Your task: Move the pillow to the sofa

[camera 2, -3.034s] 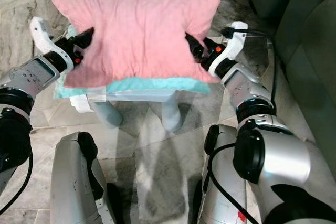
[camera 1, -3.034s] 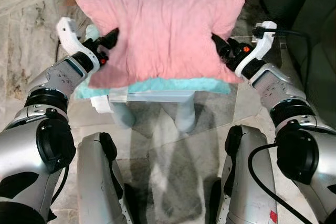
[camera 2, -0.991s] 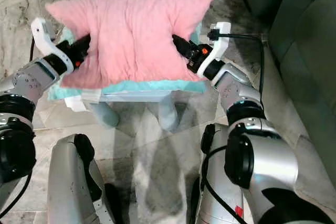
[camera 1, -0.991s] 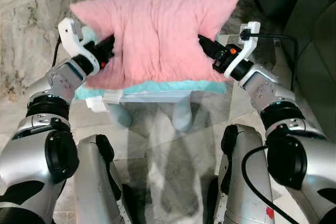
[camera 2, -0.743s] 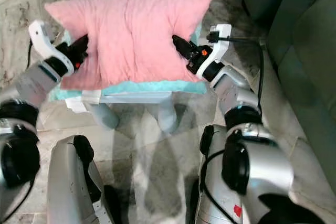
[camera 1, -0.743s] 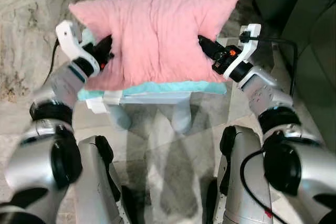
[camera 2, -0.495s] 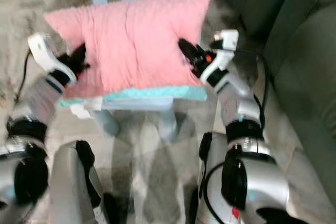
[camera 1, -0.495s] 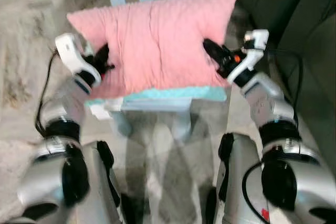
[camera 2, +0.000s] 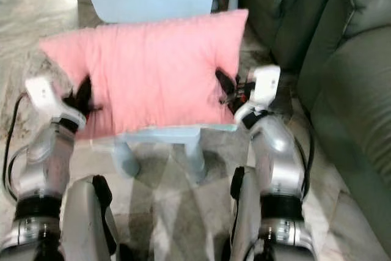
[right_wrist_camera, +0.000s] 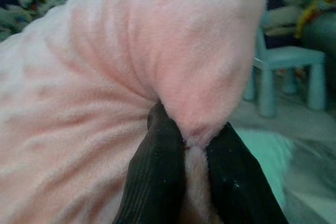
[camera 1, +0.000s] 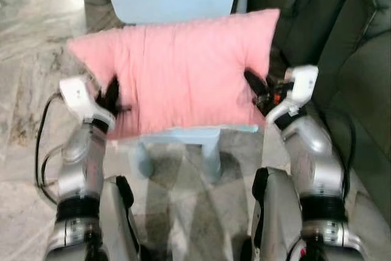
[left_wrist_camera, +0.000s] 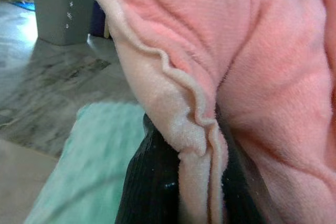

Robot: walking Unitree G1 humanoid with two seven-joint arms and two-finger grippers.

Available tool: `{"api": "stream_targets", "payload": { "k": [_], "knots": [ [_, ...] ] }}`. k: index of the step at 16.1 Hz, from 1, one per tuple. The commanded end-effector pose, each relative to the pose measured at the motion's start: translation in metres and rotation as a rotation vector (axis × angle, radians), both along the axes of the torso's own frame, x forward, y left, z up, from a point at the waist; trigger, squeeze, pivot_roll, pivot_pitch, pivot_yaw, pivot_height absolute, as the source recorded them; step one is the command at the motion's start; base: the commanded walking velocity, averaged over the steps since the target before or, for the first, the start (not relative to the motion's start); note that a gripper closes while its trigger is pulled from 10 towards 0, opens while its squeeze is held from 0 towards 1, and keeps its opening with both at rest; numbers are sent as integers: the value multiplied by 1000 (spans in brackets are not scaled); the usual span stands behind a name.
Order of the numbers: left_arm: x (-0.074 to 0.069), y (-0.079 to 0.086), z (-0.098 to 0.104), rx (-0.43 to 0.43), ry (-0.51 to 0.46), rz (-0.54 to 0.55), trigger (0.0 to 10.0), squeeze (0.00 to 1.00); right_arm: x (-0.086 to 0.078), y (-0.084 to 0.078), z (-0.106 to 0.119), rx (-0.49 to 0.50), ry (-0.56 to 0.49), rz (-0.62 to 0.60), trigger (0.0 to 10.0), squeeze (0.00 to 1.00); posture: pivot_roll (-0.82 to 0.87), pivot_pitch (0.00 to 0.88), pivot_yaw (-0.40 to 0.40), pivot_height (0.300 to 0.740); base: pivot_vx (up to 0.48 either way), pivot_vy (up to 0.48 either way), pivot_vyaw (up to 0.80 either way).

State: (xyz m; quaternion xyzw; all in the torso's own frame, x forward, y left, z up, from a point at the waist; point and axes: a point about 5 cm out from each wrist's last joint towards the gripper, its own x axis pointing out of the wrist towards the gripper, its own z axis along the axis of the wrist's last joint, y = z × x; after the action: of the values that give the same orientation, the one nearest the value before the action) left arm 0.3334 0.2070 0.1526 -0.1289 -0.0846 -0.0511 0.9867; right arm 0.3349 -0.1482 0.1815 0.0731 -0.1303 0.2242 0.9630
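While pinched at both short ends, left claw (camera 1: 113, 95) and right claw (camera 1: 255, 87) each clamped on an edge seam, pillow (camera 1: 177, 71): held clear above the blue chair (camera 1: 177, 142), long axis crosswise, sofa (camera 2: 342, 84) lying off the right-claw end.

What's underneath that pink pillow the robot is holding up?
Below the pillow a light blue chair shows its seat edge and legs. The left wrist view shows a teal cushion there. The pillow hides most of the seat.
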Motion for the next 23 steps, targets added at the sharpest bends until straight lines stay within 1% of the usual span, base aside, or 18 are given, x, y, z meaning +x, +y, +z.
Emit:
{"api": "stream_targets", "payload": {
  "k": [1,2,4,5,6,7,8,10,11,14,22,23],
  "knots": [
    [-13,7,-6,22,15,58,0,0,-12,-4,1,-19,-19,-58,0,0,-124,0,55,366,0,0,0],
    [-22,6,-10,25,13,81,0,0,-22,-6,-6,-20,3,-95,0,0,-123,0,55,366,0,0,0],
    [-31,0,-10,41,5,103,0,0,-39,-6,-12,-39,30,-141,0,0,-119,0,51,366,0,0,0],
    [-36,-5,-10,53,6,100,0,0,-46,-6,-14,-48,41,-162,353,0,-120,0,51,366,0,0,0],
    [-38,-7,-11,68,11,94,235,0,-49,-6,-15,-61,45,-170,4471,0,-121,0,51,366,0,0,0],
    [-43,-12,-16,86,49,83,10000,0,-57,-6,-18,-90,66,-184,10000,0,-128,0,56,366,0,0,0],
    [-46,-15,-20,97,74,72,10000,0,-62,-8,-22,-95,108,-216,10000,0,-134,0,60,366,0,0,0],
    [-46,-19,-23,100,99,58,10000,0,-62,-6,-21,-117,121,-225,10000,0,-141,0,64,366,0,0,0],
    [-43,-20,-21,100,98,55,10000,0,-60,-6,-19,-115,126,-237,10000,0,-141,0,64,366,0,0,0],
    [-43,-21,-18,99,97,58,10000,0,-56,-8,-14,-117,124,-275,10000,0,-140,0,64,366,0,0,0],
    [-42,-24,-21,97,116,47,10000,0,-53,-10,-7,-94,113,-289,10000,0,-145,0,66,366,0,0,0],
    [-42,-24,-21,97,117,46,10000,0,-53,-10,-7,-94,111,-289,10000,0,-146,0,66,375,0,0,0]
  ]
}}
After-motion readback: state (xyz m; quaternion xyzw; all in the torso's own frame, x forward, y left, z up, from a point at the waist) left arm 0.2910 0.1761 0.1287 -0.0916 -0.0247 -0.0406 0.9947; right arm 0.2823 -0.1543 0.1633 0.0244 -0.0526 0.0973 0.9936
